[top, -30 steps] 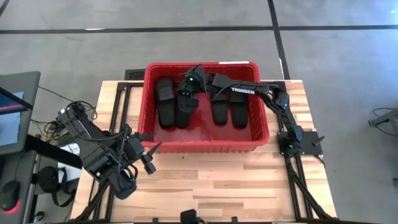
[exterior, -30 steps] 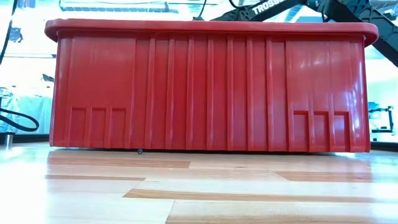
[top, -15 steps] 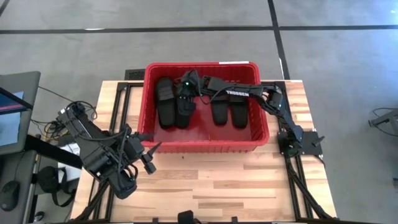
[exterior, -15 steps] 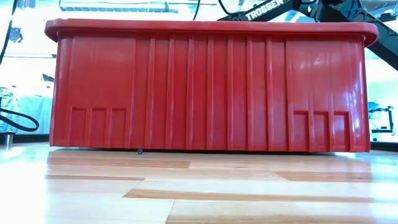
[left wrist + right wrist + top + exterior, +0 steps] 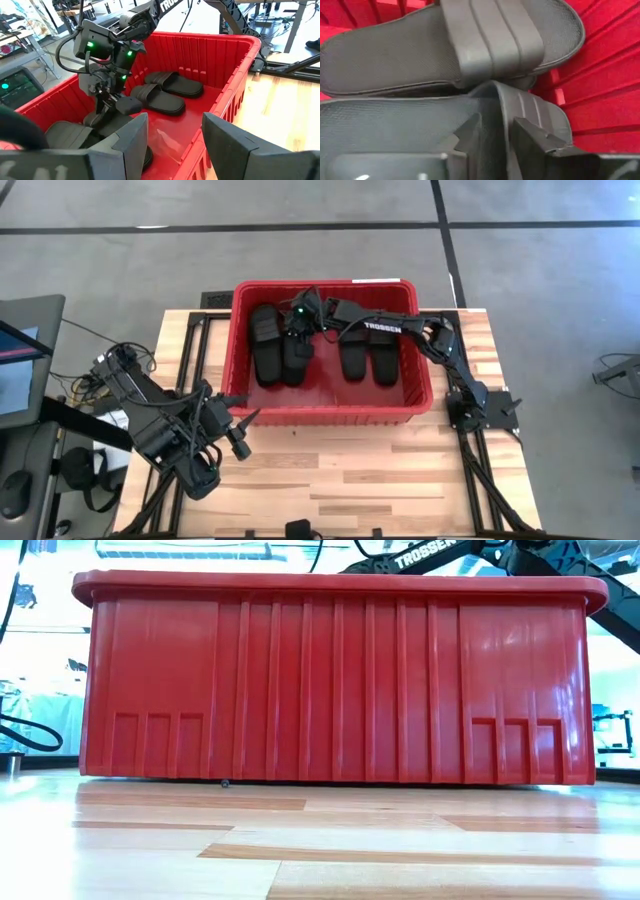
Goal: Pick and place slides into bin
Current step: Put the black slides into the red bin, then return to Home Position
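Four black slides (image 5: 320, 350) lie inside the red bin (image 5: 421, 405) at the surface's far edge; the right gripper (image 5: 297, 332) straddles one slide's strap, jaws narrowly parted; the left gripper (image 5: 240, 420) waits outside the bin's near-left corner, jaws partly open.

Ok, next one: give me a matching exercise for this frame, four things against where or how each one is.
Things:
1. bin
2. left tool
3. right tool
4. table

States:
A. reaching down into the bin, right over a black slide
B. pale wood planks
C. red, with slides lying inside
D. open, outside the bin, over the table

Pairs: 1-C, 2-D, 3-A, 4-B
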{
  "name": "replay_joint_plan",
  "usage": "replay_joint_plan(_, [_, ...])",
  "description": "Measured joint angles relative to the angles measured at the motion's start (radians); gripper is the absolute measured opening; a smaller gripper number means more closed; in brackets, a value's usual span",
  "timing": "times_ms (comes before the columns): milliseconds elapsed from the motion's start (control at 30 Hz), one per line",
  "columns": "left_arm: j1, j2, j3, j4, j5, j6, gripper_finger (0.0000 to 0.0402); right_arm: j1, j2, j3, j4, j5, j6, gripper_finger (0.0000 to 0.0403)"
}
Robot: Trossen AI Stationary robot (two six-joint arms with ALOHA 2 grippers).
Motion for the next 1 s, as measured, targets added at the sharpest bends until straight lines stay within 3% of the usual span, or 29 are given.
replay_joint_plan(533, [0.000, 0.000, 0.000, 0.003, 0.008, -0.007, 0.0176, 0.002, 0.000, 0.002, -0.052, -0.037, 0.011, 0.0240])
replay_joint_plan(767, [0.000, 0.000, 0.000, 0.003, 0.019, -0.008, 0.0176, 0.003, -0.010, 0.002, -0.042, -0.047, 0.019, 0.0255])
replay_joint_plan(1000, [0.000, 0.000, 0.000, -0.005, 0.020, -0.008, 0.0176, 0.015, -0.011, 0.085, -0.107, -0.051, 0.009, 0.0256])
